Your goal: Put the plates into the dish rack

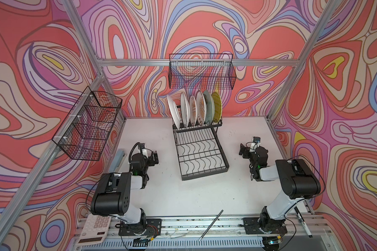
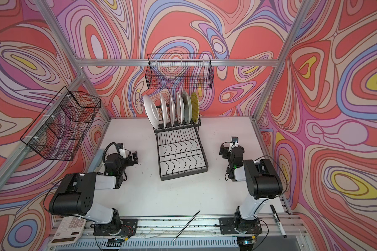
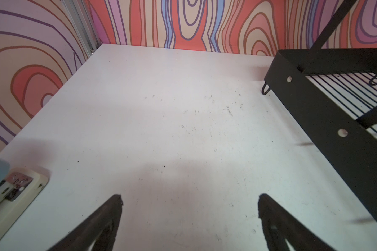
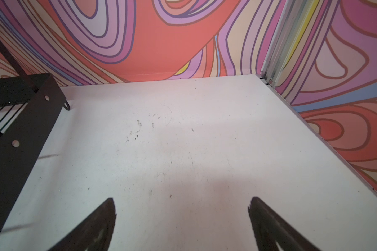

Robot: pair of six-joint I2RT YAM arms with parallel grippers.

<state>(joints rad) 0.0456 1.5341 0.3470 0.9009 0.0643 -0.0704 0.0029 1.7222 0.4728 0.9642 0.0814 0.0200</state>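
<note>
While 6 plates stand edgewise, the dish rack runs front-to-back.

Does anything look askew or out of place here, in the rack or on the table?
The leftmost white plate in the dish rack leans outward, out of parallel with the other five plates. A thin metal rod lies slantwise across the front rail. Nothing looks spilled or broken.

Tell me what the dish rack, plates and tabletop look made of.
Dish rack: metal wire and flat strip with a matte black coating; thin rods and punched holes show it. Plates: probably glazed ceramic, going by the smooth glossy faces, though melamine is possible. Tabletop: matte white board, likely laminate or paint; it has fine scuffs and dark specks.
</note>
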